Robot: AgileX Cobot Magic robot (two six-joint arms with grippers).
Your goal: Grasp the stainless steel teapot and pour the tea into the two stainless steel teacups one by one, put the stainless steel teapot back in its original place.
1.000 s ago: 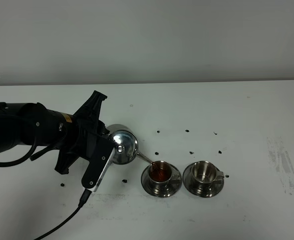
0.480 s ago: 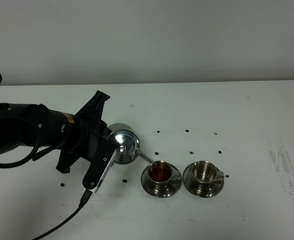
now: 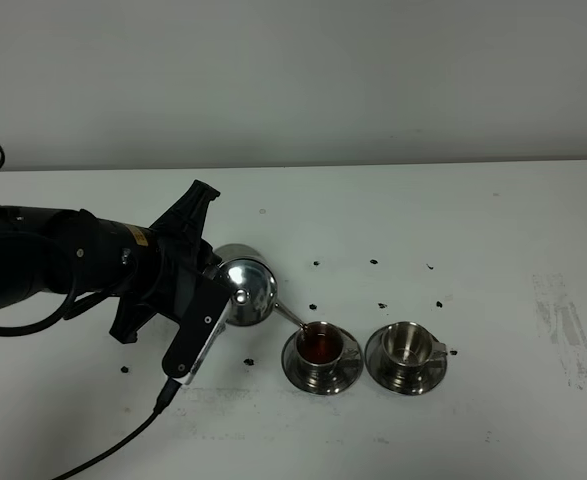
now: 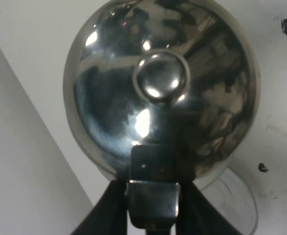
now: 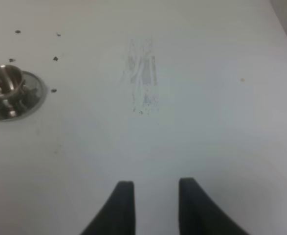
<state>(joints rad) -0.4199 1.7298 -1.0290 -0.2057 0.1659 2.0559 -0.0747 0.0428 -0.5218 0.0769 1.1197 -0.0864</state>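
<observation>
Steel catches our eye in the high view: the stainless steel teapot (image 3: 247,290) hangs tilted over the white table (image 3: 493,220). Its spout tip is at the rim of the left teacup (image 3: 335,352), which holds dark reddish tea (image 3: 318,344). The right teacup (image 3: 407,345) stands just beside it on its own saucer (image 3: 428,375), its inside bare steel. The left gripper (image 3: 218,300) is clamped on the teapot's handle.

From the left wrist we look onto the teapot's domed lid and knob (image 4: 162,78). Black fingers (image 4: 109,210) pinch the handle (image 4: 152,196), and a round dish (image 4: 243,205) shows past the pot's edge.

From the right wrist we see the right gripper (image 5: 155,205), jaws narrow and gripping nothing, well apart from the right teacup.
</observation>
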